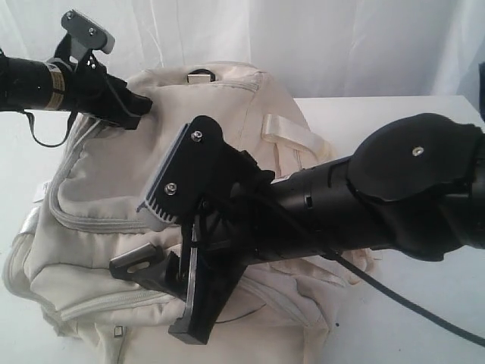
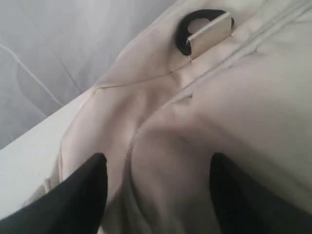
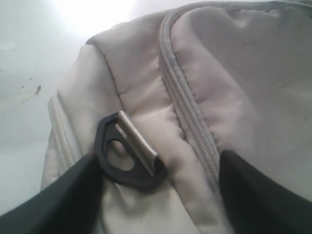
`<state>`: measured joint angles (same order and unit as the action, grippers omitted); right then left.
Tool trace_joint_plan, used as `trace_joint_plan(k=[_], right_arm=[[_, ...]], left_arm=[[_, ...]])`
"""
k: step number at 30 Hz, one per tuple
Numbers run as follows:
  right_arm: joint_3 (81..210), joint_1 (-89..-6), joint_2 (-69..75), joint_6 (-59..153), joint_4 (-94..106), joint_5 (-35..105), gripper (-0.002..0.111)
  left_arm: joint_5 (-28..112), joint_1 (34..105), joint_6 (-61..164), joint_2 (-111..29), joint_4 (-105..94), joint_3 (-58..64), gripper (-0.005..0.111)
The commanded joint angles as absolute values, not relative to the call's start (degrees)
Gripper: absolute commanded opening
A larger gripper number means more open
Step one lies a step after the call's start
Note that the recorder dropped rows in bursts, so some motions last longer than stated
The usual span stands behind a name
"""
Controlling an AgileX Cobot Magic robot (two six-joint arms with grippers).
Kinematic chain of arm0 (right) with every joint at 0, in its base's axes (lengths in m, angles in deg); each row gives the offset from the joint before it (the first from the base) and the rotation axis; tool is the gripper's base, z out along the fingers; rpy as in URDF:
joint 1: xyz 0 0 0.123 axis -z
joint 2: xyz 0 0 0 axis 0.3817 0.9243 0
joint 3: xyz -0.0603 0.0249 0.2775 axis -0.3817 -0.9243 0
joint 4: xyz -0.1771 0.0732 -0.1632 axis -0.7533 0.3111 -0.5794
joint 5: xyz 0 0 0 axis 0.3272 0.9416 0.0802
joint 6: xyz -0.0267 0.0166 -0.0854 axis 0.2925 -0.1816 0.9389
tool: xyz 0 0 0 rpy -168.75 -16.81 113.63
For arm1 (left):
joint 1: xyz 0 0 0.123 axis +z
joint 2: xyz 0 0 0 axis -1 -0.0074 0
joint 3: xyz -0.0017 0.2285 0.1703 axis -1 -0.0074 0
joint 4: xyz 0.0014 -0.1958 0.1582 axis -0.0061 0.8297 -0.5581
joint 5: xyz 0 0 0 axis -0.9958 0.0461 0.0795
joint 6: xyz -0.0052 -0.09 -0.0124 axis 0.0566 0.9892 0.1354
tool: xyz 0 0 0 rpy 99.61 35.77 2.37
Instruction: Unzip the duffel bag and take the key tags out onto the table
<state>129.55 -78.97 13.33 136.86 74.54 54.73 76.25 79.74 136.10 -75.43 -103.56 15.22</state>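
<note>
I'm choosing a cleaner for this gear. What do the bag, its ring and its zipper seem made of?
The bag looks like cream woven fabric, matte: it creases and puckers at seams. The ring looks like black moulded plastic, smooth with a dull sheen. The zipper seems a grey coil, probably nylon; no metal glint shows.

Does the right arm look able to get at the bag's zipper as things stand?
Probably yes: the right gripper hangs open over the duffel bag, with the closed zipper bare between its fingers and only a black D-ring beside it.
</note>
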Motion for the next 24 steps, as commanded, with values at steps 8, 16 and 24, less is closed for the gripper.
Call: trace_joint_plan(k=[8, 16, 24], right_arm=[[129.8, -79.0, 13.5, 126.2, 62.0, 54.5, 0.012], [129.8, -78.9, 12.4, 101.0, 36.5, 54.0, 0.000], [130.2, -70.5, 7.1, 91.0, 28.1, 41.9, 0.000]], left_arm=[[75.9, 79.4, 135.7, -75.7, -105.4, 15.6, 0.000], [75.7, 81.7, 142.6, -73.1, -105.4, 15.6, 0.000], [94.2, 91.9, 152.1, -65.2, -105.4, 15.5, 0.000]])
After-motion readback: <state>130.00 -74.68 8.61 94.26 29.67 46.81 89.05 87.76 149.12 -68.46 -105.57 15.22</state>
